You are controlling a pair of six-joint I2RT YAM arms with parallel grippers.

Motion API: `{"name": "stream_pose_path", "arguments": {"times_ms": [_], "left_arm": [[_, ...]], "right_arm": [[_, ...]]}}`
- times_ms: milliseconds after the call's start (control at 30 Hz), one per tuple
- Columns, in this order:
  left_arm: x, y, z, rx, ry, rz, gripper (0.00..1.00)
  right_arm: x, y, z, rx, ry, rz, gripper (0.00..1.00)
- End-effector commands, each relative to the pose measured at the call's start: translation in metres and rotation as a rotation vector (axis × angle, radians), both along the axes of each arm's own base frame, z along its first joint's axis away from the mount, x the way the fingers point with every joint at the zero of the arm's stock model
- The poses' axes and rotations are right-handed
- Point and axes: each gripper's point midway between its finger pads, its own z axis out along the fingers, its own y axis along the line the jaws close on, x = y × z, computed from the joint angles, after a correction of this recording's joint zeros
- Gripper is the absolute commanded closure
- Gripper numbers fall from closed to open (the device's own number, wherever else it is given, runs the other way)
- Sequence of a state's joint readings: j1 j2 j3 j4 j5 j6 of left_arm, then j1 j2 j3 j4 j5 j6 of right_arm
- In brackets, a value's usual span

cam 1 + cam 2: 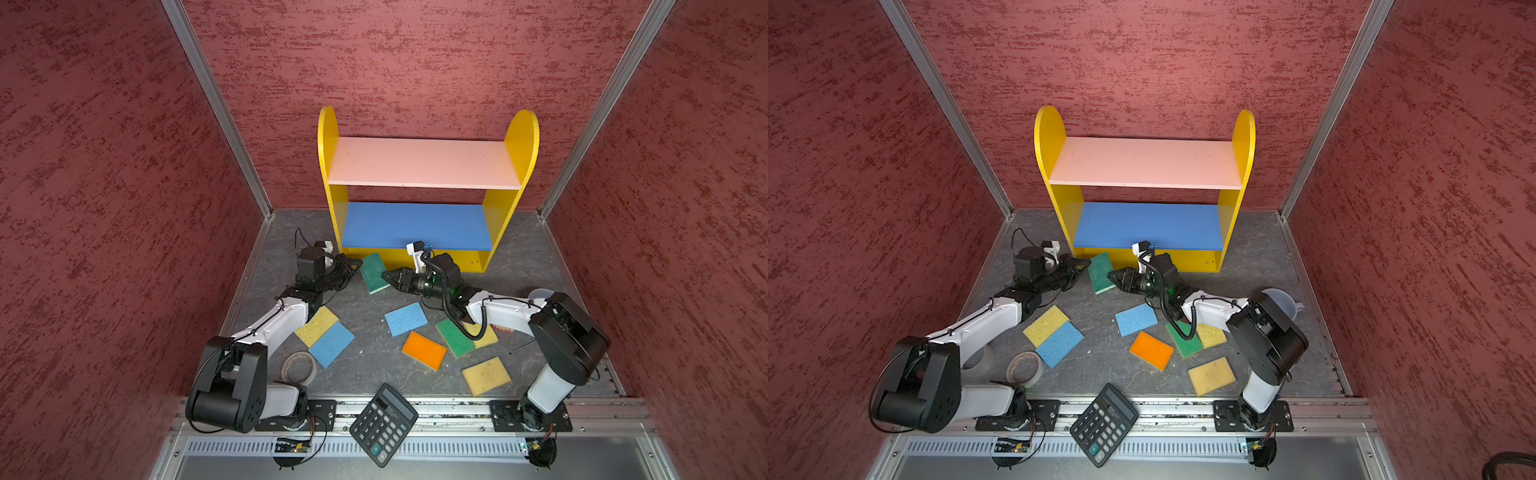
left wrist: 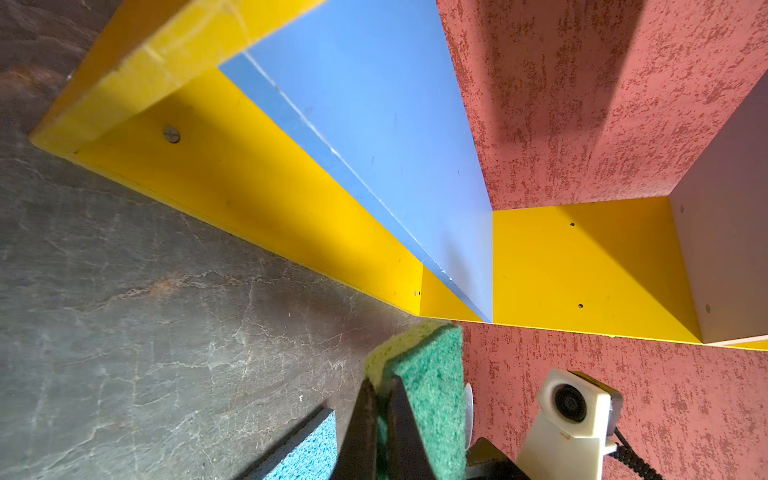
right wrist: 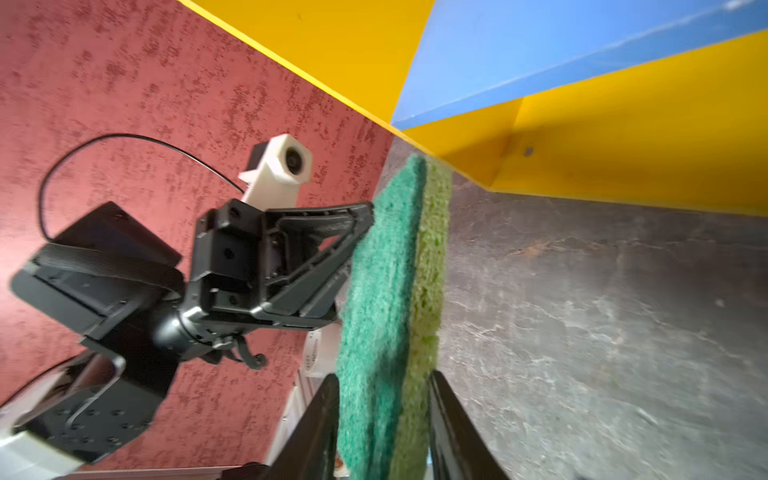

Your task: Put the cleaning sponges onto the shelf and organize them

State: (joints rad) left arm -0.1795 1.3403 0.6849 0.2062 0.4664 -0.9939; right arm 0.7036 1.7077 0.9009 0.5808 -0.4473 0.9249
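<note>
**Left gripper** (image 2: 380, 386), its jaws clenched thin on one short end of the green scouring sponge (image 2: 432, 365), is holding the pad on edge. The green abrasive face is turning to one side and the yellow foam backing to the other. In both top views the sponge (image 1: 374, 272) is hanging between the two tools, just in front of the lower left corner of the shelf (image 1: 521, 141); whether its lower edge is touching the floor (image 1: 370, 370) cannot be told.

**Right gripper** (image 3: 382, 378) is bracketing the opposite end, one jaw against the green face and one beside the foam. Whether it is actually pinching cannot be told.

**Handling (judged).** The sponge is probably behaving as a very light, soft body: the foam is squashing under the left jaws, while the scouring layer is adding a little stiffness and plenty of friction. Nothing here is fragile or slippery. A hold across the thickness near one short end is likely serving best, leaving the free length to slide onto a board.

**Arm pose.** In a top view the left arm is lying low and stretched forward, wrist rolled so its jaws close sideways. The right forearm is reaching across the middle from a raised elbow, its gripper (image 1: 1112, 276) pointing towards the left one (image 1: 1086, 262).

**Remainder.** The other flat sponges (image 1: 424, 350) are lying scattered on the floor, and the blue middle board (image 1: 415, 226) is carrying none.
</note>
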Motion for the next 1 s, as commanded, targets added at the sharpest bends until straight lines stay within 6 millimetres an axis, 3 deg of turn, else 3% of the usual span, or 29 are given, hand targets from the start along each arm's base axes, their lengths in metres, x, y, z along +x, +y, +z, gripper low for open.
{"name": "stream_pose_path", "arguments": {"times_ms": [0, 133, 300, 333, 433, 467, 700, 833, 967], "left_arm": [[-0.002, 0.003, 0.003, 0.021, -0.019, 0.004, 1.00], [-0.003, 0.006, 0.002, 0.044, -0.014, 0.006, 0.98], [-0.006, 0.011, 0.009, 0.079, -0.043, 0.014, 0.93], [-0.006, 0.013, 0.008, 0.091, -0.037, 0.020, 0.87], [-0.009, 0.017, 0.014, 0.099, -0.046, 0.032, 0.37], [-0.010, 0.020, 0.016, 0.103, -0.053, 0.041, 0.30], [-0.031, 0.043, 0.027, 0.193, -0.098, 0.121, 0.25], [-0.048, 0.050, 0.028, 0.237, -0.098, 0.134, 0.24], [-0.061, 0.053, 0.029, 0.269, -0.125, 0.122, 0.23]], "right_arm": [[-0.002, 0.013, 0.013, 0.078, 0.018, 0.049, 0.70], [-0.005, 0.017, 0.002, 0.079, 0.045, 0.050, 0.97], [-0.004, 0.015, -0.014, 0.067, 0.074, 0.013, 1.00], [-0.003, 0.015, -0.016, 0.063, 0.074, 0.005, 1.00], [0.001, 0.013, -0.022, 0.050, 0.065, -0.025, 1.00], [0.004, 0.012, -0.025, 0.045, 0.064, -0.043, 1.00], [0.029, 0.012, -0.049, 0.003, 0.045, -0.139, 1.00], [0.055, 0.013, -0.063, -0.044, 0.015, -0.226, 1.00], [0.080, 0.015, -0.064, -0.026, -0.047, -0.316, 1.00]]}}
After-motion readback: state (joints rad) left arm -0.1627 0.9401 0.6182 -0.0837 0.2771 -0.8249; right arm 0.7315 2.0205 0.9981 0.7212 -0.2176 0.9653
